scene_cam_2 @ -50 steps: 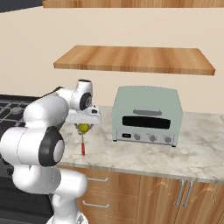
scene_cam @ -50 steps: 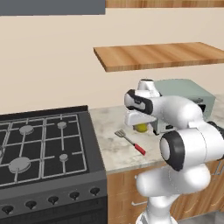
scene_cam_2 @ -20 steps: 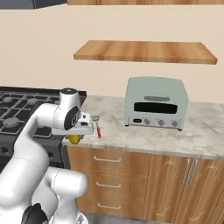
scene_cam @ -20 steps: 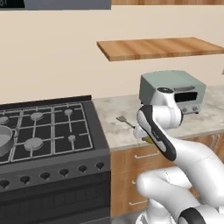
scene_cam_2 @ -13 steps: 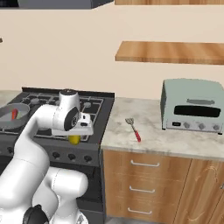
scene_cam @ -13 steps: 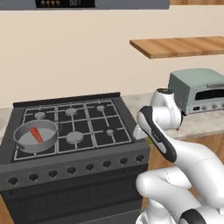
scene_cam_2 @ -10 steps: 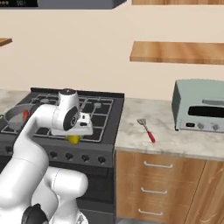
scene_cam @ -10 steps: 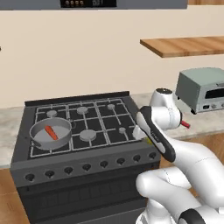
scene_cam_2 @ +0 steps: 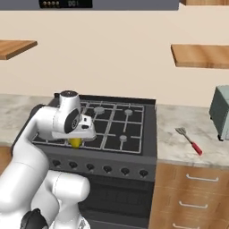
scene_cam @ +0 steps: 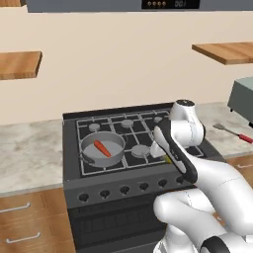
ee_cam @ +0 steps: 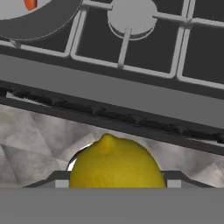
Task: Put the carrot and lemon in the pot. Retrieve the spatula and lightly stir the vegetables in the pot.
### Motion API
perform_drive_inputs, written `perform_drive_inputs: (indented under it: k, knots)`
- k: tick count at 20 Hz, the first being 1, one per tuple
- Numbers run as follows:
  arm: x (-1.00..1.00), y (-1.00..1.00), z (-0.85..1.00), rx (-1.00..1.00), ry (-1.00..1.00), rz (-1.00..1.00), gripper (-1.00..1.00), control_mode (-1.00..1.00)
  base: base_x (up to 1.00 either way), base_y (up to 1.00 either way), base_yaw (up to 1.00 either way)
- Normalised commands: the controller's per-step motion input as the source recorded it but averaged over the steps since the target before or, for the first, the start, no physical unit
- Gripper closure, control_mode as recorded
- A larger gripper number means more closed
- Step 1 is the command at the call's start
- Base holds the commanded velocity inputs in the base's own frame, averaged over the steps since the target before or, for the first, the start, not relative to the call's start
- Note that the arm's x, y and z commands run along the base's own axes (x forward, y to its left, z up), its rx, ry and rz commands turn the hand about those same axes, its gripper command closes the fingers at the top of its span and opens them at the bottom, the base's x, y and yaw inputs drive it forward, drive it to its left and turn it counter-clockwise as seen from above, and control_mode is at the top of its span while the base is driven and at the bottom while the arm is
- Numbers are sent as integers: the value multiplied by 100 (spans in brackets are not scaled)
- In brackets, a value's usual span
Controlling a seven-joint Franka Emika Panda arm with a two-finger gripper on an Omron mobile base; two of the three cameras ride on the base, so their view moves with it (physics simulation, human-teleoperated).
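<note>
The yellow lemon [ee_cam: 114, 164] sits between the fingers of my gripper [scene_cam_2: 75, 142], which is shut on it. The gripper hangs just above the stove's front edge, right of the pot; in the left base view the lemon [scene_cam: 168, 159] peeks out under the hand. The grey pot [scene_cam: 87, 148] stands on the front left burner with the orange-red carrot [scene_cam: 102, 147] lying inside it. In the hand view the pot's rim [ee_cam: 39, 26] and the carrot's tip [ee_cam: 30, 3] are at the top left. The spatula [scene_cam_2: 190, 139] with its red handle lies on the counter right of the stove.
The black gas stove [scene_cam: 143, 131] has grates and a row of knobs [scene_cam: 124, 189] along its front. A grey toaster oven [scene_cam_2: 221, 112] stands at the far right of the marble counter [scene_cam_2: 179, 147]. Wooden shelves [scene_cam: 225, 52] hang on the wall.
The whole picture has shifted: the base has driven left from the counter to the stove, bringing the pot with the carrot into view. The lemon has stayed in the gripper.
</note>
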Motion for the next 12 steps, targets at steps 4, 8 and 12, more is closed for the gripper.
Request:
perform_drive_inputs:
  k: [4, 8, 12]
  knots:
    - [0, 0, 0, 0, 0, 0, 100, 100, 66, 37, 2]
    - [0, 0, 0, 0, 0, 0, 100, 100, 45, 39, 2]
    - [0, 0, 0, 0, 0, 0, 100, 100, 11, 27, 0]
